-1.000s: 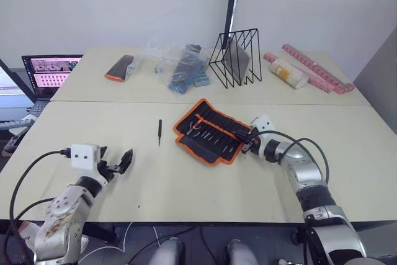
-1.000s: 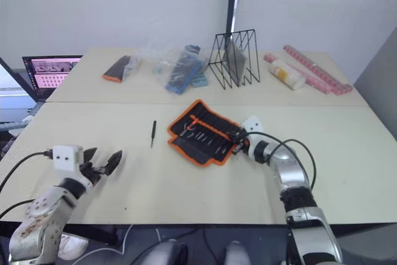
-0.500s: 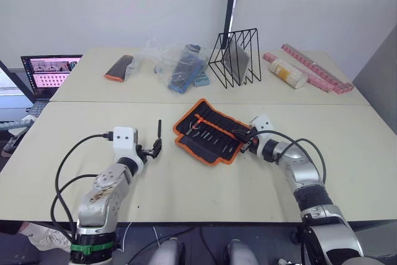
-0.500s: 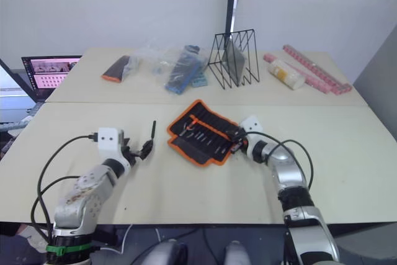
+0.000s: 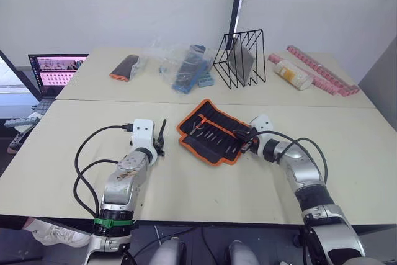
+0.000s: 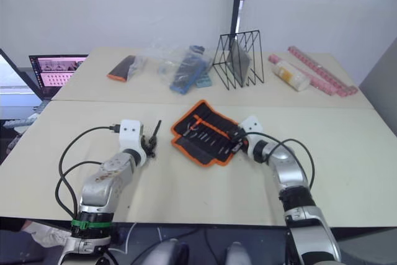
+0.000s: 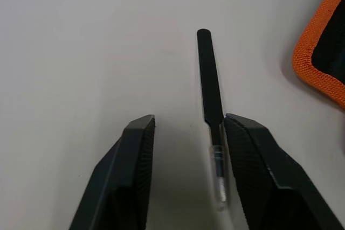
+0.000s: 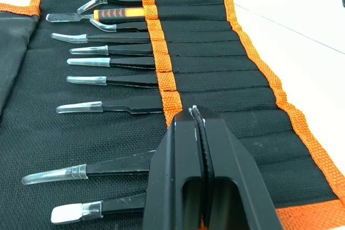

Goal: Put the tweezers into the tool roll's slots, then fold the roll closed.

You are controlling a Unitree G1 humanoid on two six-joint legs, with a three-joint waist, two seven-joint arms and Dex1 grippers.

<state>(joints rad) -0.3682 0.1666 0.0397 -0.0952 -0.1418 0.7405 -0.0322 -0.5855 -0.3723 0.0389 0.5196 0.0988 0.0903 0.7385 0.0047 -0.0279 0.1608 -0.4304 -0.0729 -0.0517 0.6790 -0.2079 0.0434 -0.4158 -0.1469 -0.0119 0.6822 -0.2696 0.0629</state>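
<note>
Spanning both arms' reach, the pale surface (image 5: 205,190) carries the tool roll (image 5: 215,131), which lies unfolded near the middle, black with orange binding. Several tweezers sit in its slots (image 8: 161,74), clear-capped tips exposed. The right gripper (image 8: 198,112) rests on the roll's right end, jaws clenched together on nothing. The left gripper (image 7: 186,127) has its jaws partly open and closing, straddling one loose tweezer (image 7: 209,84) lying on the surface just beside the roll.
</note>
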